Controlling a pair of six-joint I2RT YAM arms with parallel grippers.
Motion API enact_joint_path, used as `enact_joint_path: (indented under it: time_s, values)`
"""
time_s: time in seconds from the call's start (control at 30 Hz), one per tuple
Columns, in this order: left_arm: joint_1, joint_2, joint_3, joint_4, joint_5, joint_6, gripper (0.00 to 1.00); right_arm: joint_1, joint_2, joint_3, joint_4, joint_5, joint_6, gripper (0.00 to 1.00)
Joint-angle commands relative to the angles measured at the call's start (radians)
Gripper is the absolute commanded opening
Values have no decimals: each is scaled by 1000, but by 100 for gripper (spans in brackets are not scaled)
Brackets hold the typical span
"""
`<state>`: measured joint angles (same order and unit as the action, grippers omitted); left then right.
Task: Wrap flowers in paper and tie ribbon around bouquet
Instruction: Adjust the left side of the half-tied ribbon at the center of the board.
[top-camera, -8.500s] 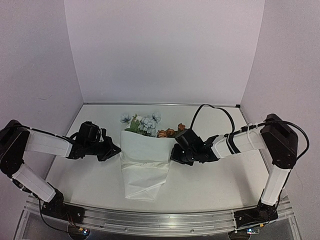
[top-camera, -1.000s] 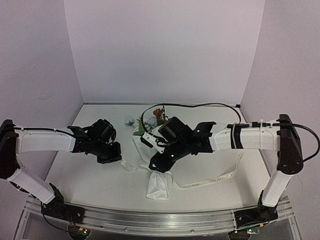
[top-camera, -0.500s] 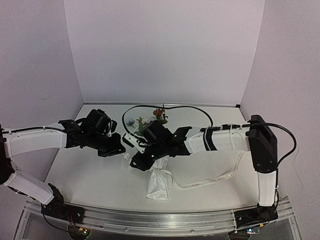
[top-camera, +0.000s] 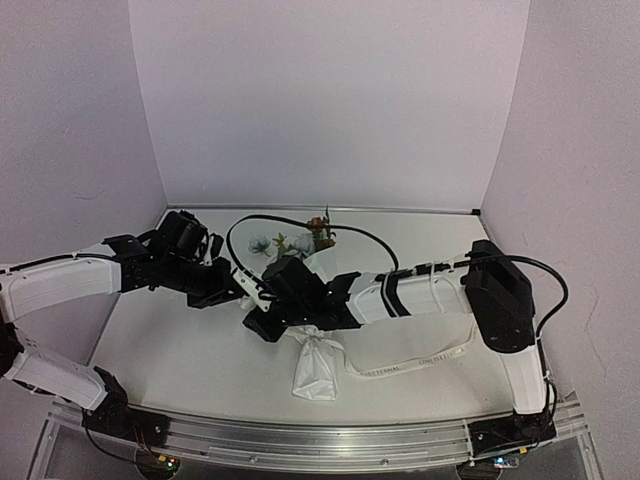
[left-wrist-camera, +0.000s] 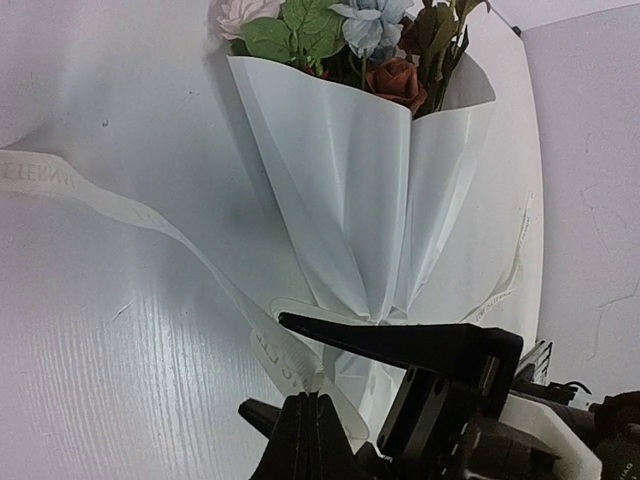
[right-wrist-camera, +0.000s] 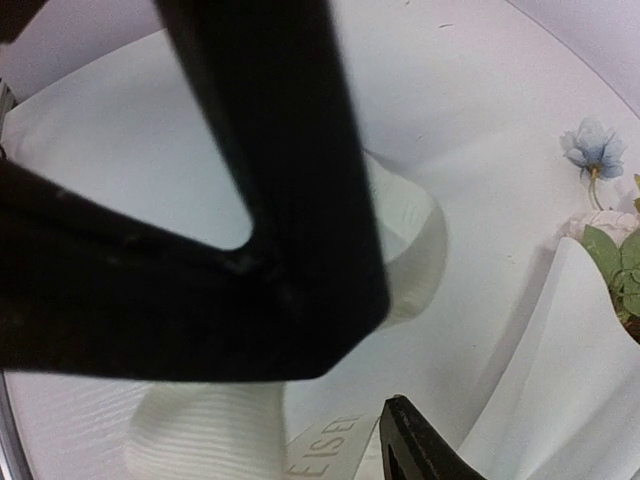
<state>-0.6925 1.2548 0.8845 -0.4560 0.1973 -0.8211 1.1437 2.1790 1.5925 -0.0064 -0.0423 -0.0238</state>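
Noting, nearest the arm bases, the paper (top-camera: 316, 368) gathered into a narrow tail, its cone opening toward the far wall. Logging the ribbon (top-camera: 415, 360) trailing slack across the table (top-camera: 170, 350) to the right and meeting the bundle at its cinched waist. Finding the left gripper (left-wrist-camera: 305, 425) with jaws pressed together on the ribbon just beside that waist. Finding the right gripper (top-camera: 264, 320) with jaws standing apart about a ribbon loop, nothing visibly pinched. Seeing the flowers (top-camera: 300, 242) poking out at the far end. Judging the ribbon limp, light, likely slippery: recommending gripping flat, near an end. Judging the paper thin, springy, crease-prone: recommending holding at the waist, over the stems.
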Motion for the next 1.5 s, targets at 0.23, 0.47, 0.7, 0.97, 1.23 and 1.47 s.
enact_joint_path:
  time_s: [0.23, 0.47, 0.7, 0.97, 1.23, 1.47]
  values:
    - [25, -48, -2, 5, 22, -10, 0, 10, -114, -63, 25, 233, 16, 0]
    - [23, -17, -60, 119, 66, 24, 0, 11, -293, -147, -236, 194, 99, 0]
    - [-5, 54, -71, 250, 142, 63, 0, 11, -401, -172, -507, 177, 127, 0]
    - [-95, 231, -35, 352, 195, 84, 0, 11, -510, -324, -610, 233, 192, 0]
    - [-157, 361, 14, 352, 189, 80, 0, 11, -550, -389, -670, 198, 265, 0]
    - [-171, 427, 52, 316, 164, 85, 0, 12, -550, -424, -692, 181, 320, 0]
